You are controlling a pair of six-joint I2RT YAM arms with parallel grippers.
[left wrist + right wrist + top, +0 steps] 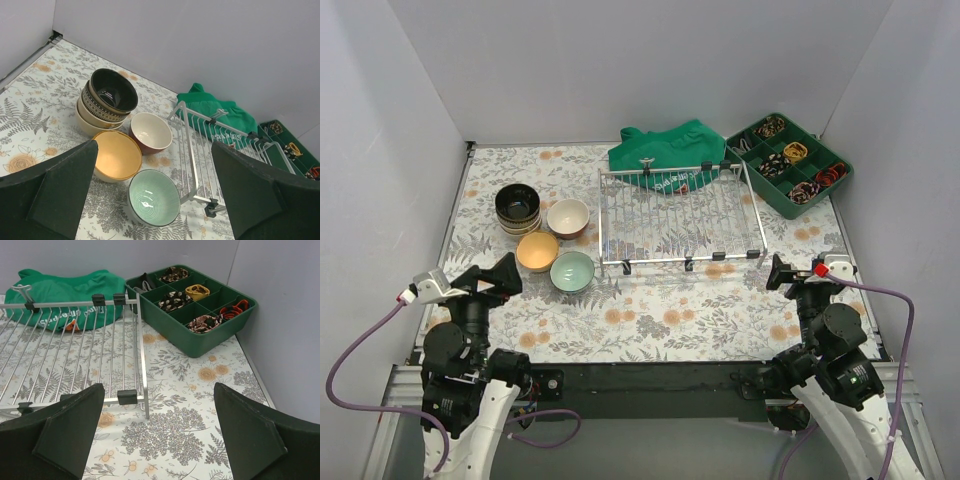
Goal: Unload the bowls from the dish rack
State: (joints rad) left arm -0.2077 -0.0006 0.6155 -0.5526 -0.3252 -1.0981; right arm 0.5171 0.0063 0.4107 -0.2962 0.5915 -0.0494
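Black plastic on both arms: left end effector (498, 277) spread wide with nothing between its jaws, parked at the near left of the tabletop (650, 320). The right end effector (782, 272) is likewise released and empty, near right, just off the near right corner of the dish rack (680, 215). Out from the left one: orange bowl closest, mint green bowl just beside it, cream bowl (568, 216) behind, then a stack of three bowls (517, 208) with a dark glossy one on top. All stand upright on the tabletop left of the dish rack, none inside it. The wire grid shows bare in the overhead view, so unloading looks finished. Bowls look like glazed ceramic: rigid, fairly heavy, slick, chip-prone if knocked together. Best hold would be a rim pinch, one jaw inside the wall and one outside. The stack may slide apart if lifted by the top bowl only. Rack reads as light, stiff wire. Behind it a green cloth (665, 150), to its right a green compartment tray (788, 163).
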